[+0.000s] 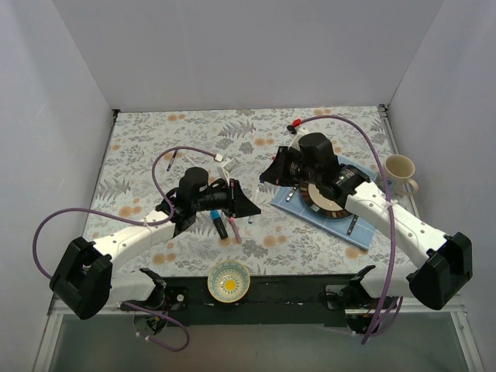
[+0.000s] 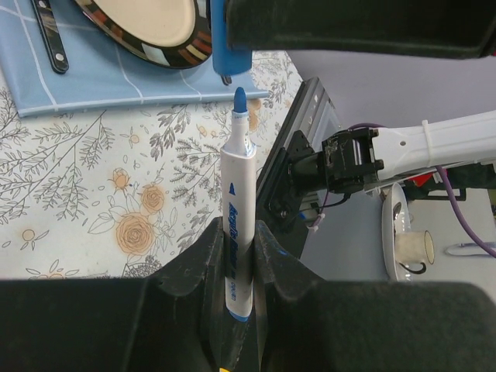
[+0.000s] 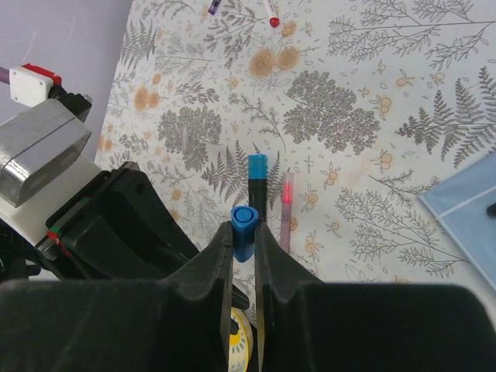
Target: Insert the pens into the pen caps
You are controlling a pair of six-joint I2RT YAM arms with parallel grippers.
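My left gripper (image 2: 236,232) is shut on a white pen (image 2: 236,186) with a bare blue tip that points at my right gripper. My right gripper (image 3: 244,236) is shut on a blue cap (image 3: 245,225). The cap also shows in the left wrist view (image 2: 230,50), just beyond the pen tip with a small gap between them. In the top view the left gripper (image 1: 249,203) and the right gripper (image 1: 270,173) face each other above mid-table. A black marker with a light-blue end (image 3: 257,182) and a pink pen (image 3: 287,209) lie on the cloth below.
A blue mat (image 1: 356,225) with a dark-rimmed plate (image 2: 147,23) and cutlery (image 2: 50,39) lies at the right. A mug (image 1: 400,172) stands beside it. A yellow bowl (image 1: 229,280) sits at the near edge. More pens (image 1: 225,163) lie farther back.
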